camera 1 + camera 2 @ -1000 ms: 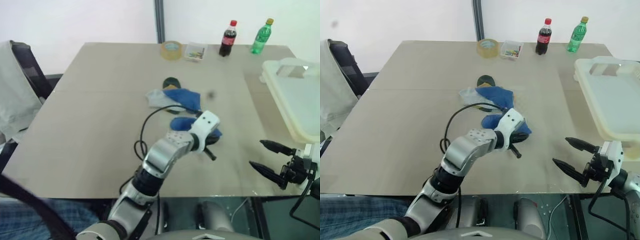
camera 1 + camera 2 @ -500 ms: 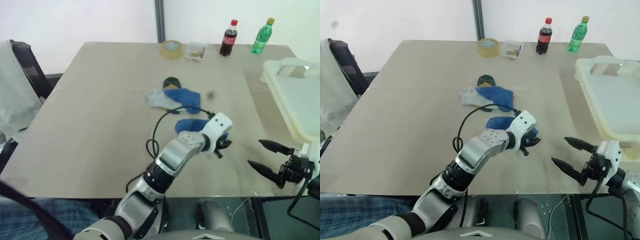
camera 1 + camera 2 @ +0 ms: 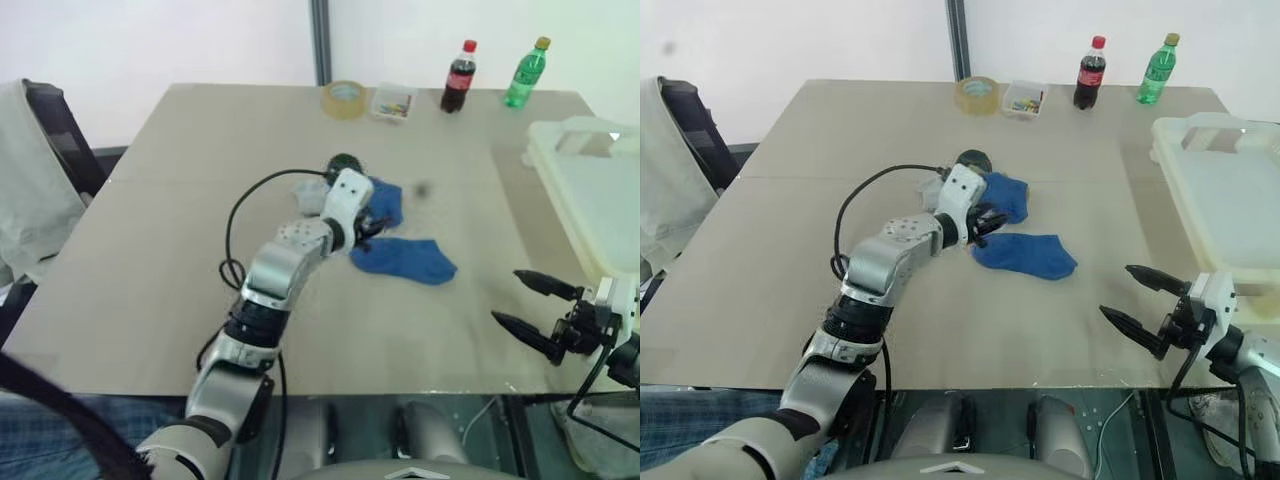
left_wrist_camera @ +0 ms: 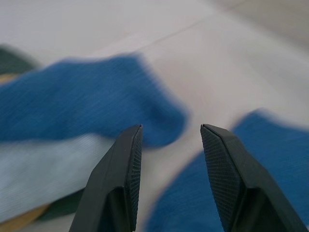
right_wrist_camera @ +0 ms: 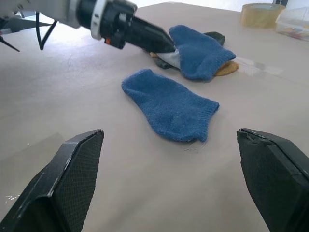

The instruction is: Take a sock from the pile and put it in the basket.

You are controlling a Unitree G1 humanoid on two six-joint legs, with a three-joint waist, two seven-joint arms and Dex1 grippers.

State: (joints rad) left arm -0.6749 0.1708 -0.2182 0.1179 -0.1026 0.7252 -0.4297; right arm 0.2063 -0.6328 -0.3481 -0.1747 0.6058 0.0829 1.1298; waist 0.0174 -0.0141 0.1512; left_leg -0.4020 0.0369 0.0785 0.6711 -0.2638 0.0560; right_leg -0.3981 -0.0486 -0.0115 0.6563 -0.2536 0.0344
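The basket was the biggest thing on the table. It was a cream-white tub and it sat at the table's right edge, well apart from the socks. I could not tell if anything was inside it.

The pile of socks lay near the middle of the table. A blue sock was on top of it, with bits of grey, yellow and dark green poking out from under. One more blue sock lay flat by itself, just beside the pile on the side nearer the robot. It was not in the basket.

The left fingers were low over the table, right at the edge of the pile, between the heap and the lone blue sock. In the left wrist view the two black fingers stood apart with a gap between them, and nothing was gripped in that gap.

The right fingers hung near the front right corner of the table, below the basket. They were spread wide and held nothing.

At the far edge of the table stood a roll of tape, a small clear box, a cola bottle and a green bottle
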